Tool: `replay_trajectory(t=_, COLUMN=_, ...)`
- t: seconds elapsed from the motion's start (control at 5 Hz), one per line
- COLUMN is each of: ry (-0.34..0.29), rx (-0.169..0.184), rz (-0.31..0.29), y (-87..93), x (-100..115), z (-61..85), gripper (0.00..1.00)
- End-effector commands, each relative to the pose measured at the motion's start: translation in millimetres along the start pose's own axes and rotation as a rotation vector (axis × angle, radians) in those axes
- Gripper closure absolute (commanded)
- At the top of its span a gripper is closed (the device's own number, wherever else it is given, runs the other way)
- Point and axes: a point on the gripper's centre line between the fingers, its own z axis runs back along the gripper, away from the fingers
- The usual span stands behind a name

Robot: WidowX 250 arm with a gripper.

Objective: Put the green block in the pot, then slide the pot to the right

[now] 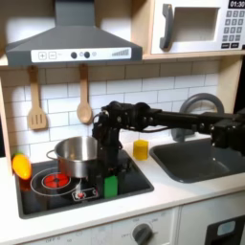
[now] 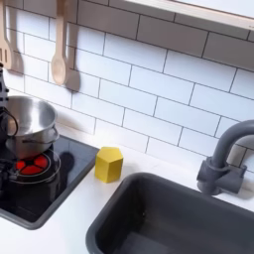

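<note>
Green block [image 1: 111,185]: small bright green rectangular toy block, standing upright in the lower centre of the first exterior view, on the front right part of the black toy stovetop [image 1: 134,182]. The black gripper [image 1: 108,167] of the robot arm [image 1: 172,120] is lowered around it, fingers pointing down and reaching to the block's foot. Whether the fingers clamp the block or merely touch it cannot be told; their spread is too dark and small to read.

Pot [image 1: 78,155]: shiny silver metal toy cooking pot, round, straight-sided. In the first exterior view it sits left of centre on the stovetop, just left of the gripper, behind the glowing red burner ring [image 1: 55,180]. In the second exterior view the pot [image 2: 30,124] shows at the left edge, with the red ring [image 2: 32,167] in front of it. The block is outside the pot, just to its lower right in the first exterior view.

Other items: small yellow block [image 1: 141,148] on the white counter between stovetop and dark grey sink basin [image 1: 196,160]; in the second exterior view it [image 2: 108,164] stands centre frame. A yellow-orange toy piece [image 1: 21,166] lies at the left edge of the first exterior view. Two wooden utensils [image 1: 84,107] hang on the white tile wall, upper left.
</note>
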Motion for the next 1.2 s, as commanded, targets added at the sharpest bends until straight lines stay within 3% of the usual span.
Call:
replay_trajectory(t=0.0, ry=0.005, rx=0.007, rz=-0.019, y=-1.8, x=-4.9, z=1.2, gripper=1.0)
replay_trajectory(t=0.6, ry=-0.02, rx=-0.003, rz=-0.026, y=-0.6, x=-9.1, z=18.7, gripper=1.0)
replay_trajectory(t=1.0, ry=-0.087, rx=-0.001, rz=0.005, y=9.6, x=-10.4, z=51.0, gripper=1.0)
